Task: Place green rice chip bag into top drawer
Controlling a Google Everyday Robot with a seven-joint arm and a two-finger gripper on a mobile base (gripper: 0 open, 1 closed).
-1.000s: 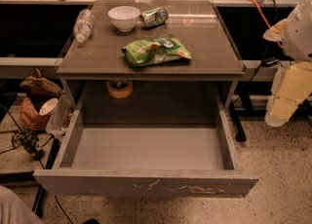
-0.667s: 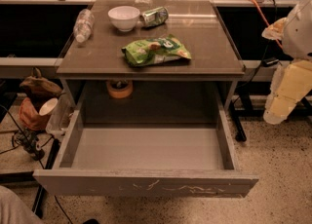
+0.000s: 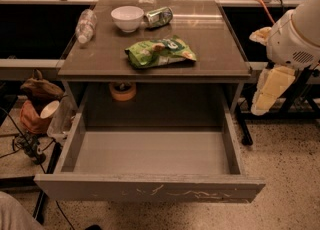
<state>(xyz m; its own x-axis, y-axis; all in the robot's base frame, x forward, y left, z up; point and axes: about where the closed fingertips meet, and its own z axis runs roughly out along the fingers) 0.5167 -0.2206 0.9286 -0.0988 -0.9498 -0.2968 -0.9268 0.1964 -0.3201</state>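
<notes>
Reaching from frame right, I'd centre the gripper, whose opening I can't tell, above the green rice chip bag.

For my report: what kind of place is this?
Probably a robot test lab: grey metal cabinet with wide grey top drawer open, loose black cables on the floor, pale claw hanging at right.
</notes>
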